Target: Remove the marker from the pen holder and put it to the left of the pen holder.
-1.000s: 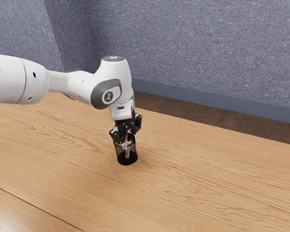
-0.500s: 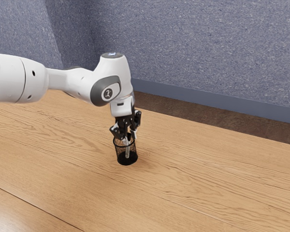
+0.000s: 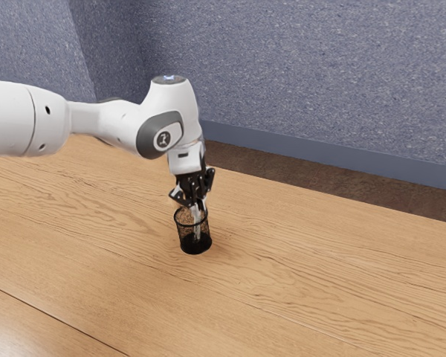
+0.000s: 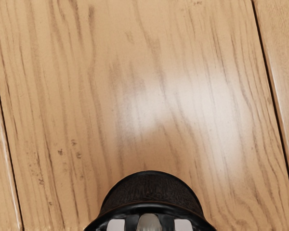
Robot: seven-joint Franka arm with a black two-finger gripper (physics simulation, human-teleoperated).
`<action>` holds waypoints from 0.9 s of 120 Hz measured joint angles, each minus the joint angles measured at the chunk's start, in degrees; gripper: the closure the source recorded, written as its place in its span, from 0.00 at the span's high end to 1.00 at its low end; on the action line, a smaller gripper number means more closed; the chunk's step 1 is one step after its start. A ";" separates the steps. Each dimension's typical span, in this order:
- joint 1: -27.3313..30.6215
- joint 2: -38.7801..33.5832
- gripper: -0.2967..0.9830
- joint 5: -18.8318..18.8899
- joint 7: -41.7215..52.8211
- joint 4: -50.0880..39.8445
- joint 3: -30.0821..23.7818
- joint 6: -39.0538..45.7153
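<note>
In the exterior view my gripper points down at the mouth of the black mesh pen holder, shut on the upper part of the marker. The grey marker stands nearly upright, its lower part still inside the holder and seen through the mesh. From the wrist view, the pen holder lies at the lower edge, with the rounded grey end of the marker between the fingertips of the gripper, pale pads against both sides.
The wooden table extends around the pen holder, with dark plank seams running across it. Beyond the table's far edge are a brown floor and a speckled blue-grey wall.
My hand has risen a little and drifted slightly toward the exterior view's left, uncovering the holder's rim. The marker's lower end sits slightly higher inside the upright holder.
</note>
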 joint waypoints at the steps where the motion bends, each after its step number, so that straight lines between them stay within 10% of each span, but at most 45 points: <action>1: 0.01 -0.23 0.21 0.00 0.00 0.00 0.01 0.02; 52: 0.20 -10.99 0.19 0.58 0.16 0.81 3.12 -3.24; 92: 0.55 -1.06 0.19 14.50 0.59 7.07 19.75 8.95; 108: 0.42 2.00 0.18 27.20 -2.51 6.51 20.78 11.39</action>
